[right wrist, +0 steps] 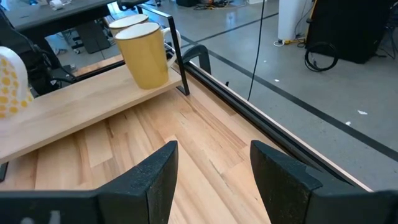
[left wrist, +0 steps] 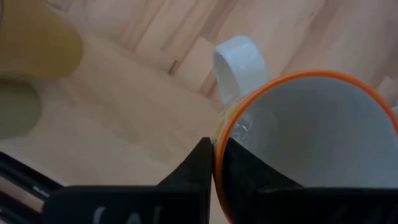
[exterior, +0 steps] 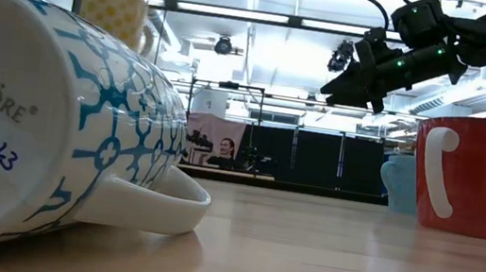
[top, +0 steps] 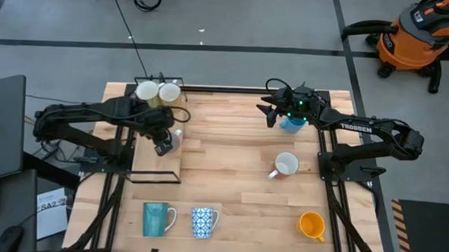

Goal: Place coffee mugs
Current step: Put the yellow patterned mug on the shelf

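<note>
Progress so far looks like two mugs down: an olive-green mug point(top: 146, 91) and a yellow mug point(top: 169, 92) sit side by side on the raised shelf point(top: 156, 168) at the desk's point(top: 231, 157) back left. The left gripper point(top: 165, 144) is clamped on the rim of an orange-rimmed mug point(left wrist: 311, 143) held just over that shelf.

Still out on the desk are the light blue mug point(top: 291, 124) under the right gripper point(top: 274, 113), whose jaws stand apart and empty, plus a red mug point(top: 286, 165), the orange mug point(top: 311, 225), the patterned mug point(top: 203, 222) and the teal mug point(top: 155, 219), so I'd call it under halfway.

table point(top: 230, 179): pale matt wood planks; mugs point(top: 203, 221): glossy smooth ceramic
</note>
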Action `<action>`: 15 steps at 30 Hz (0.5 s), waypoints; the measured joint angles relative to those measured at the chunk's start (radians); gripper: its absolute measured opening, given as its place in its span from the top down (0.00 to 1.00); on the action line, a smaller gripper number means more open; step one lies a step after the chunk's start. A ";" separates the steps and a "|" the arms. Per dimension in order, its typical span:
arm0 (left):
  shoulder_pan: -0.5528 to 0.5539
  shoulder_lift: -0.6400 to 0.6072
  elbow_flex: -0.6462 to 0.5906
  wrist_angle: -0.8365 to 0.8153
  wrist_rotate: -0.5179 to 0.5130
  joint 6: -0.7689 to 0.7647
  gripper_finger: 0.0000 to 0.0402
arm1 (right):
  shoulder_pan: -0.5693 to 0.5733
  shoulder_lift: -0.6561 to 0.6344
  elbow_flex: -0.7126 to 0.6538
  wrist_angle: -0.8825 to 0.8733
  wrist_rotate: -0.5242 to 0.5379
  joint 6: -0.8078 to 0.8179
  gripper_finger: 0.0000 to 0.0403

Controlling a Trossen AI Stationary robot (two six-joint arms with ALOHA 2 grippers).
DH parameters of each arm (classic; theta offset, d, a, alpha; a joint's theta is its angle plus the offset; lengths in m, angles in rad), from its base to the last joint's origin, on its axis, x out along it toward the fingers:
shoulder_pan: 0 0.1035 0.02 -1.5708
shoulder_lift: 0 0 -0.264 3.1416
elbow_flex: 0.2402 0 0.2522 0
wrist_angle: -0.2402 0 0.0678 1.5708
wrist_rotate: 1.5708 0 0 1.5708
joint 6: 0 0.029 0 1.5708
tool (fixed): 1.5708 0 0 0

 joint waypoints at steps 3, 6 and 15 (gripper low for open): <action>0.000 -0.045 -0.066 0.016 0.015 -0.003 0.93 | 0.000 0.000 0.000 0.000 0.000 0.000 0.49; 0.000 -0.073 -0.127 0.055 0.058 -0.029 0.93 | 0.000 0.000 0.000 0.000 0.000 0.000 0.49; -0.045 -0.080 -0.260 0.171 0.115 -0.088 0.92 | 0.000 0.000 0.000 0.000 0.000 0.000 0.49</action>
